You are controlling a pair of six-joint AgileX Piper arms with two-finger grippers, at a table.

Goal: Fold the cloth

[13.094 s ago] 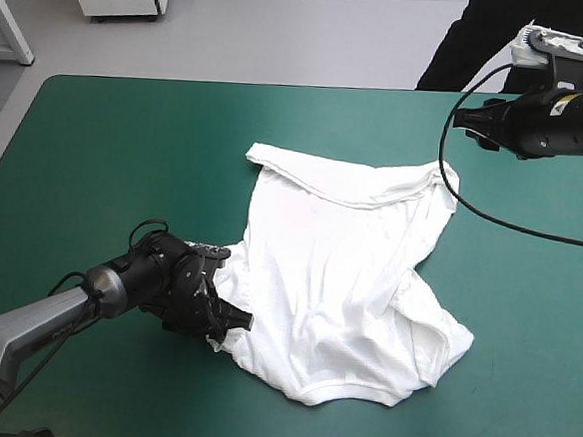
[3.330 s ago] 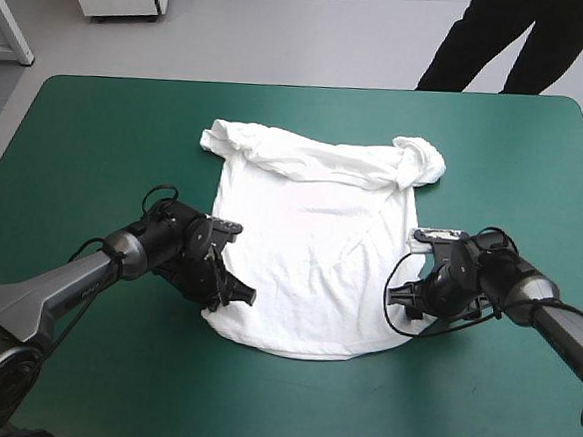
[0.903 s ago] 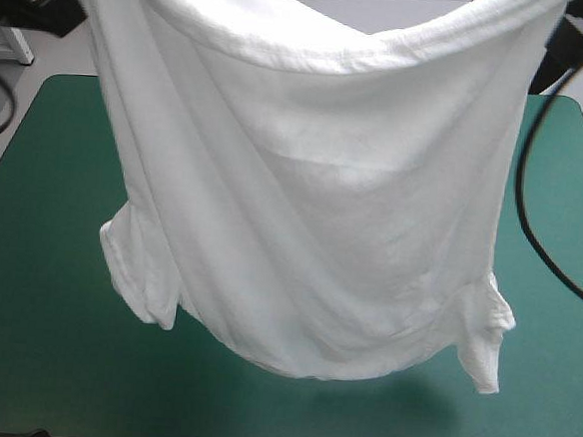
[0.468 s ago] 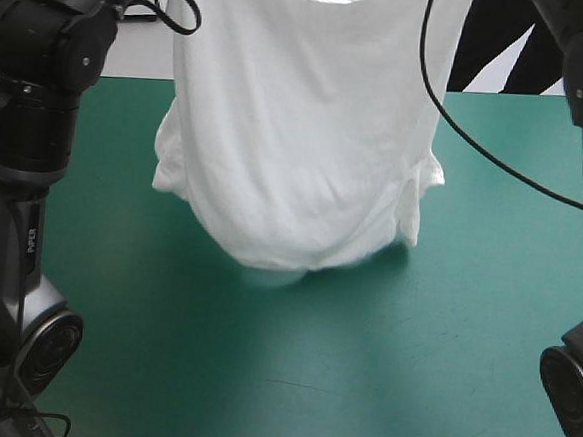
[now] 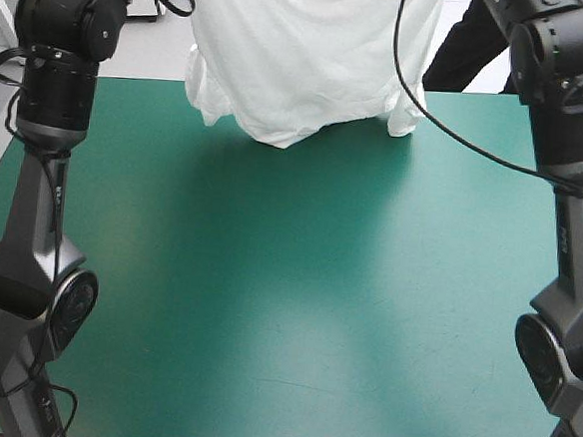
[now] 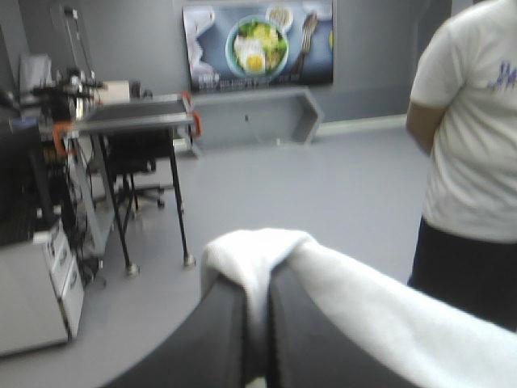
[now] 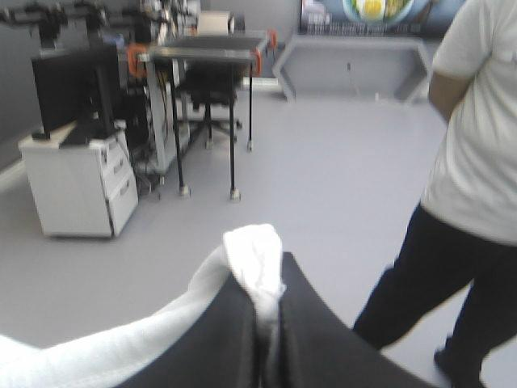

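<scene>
Teal-green table cover (image 5: 287,278) has nothing lying on it at the moment, since the T-shirt (image 5: 313,60) is up in the air over the far side, strung between both raised arms. Its low end, with what look like the 2 sleeves, hangs just over the far edge. I can't tell whether it brushes the cover.

The left gripper (image 6: 257,279) has its black fingers pinched nearly together on a bunched white corner. The right gripper (image 7: 271,295) is doing the same on the other corner, so that's 2 pinch points, 1 per corner.

My guess on handling: it's light and floppy with 0 stiffness, so it'll sag in the middle and swing if the arms move fast. Thin cotton can creep out of a pinch, so a doubled-up bit of hem like this seems the safest hold. Laying it down slowly, low end first, should keep it from bunching up.
</scene>
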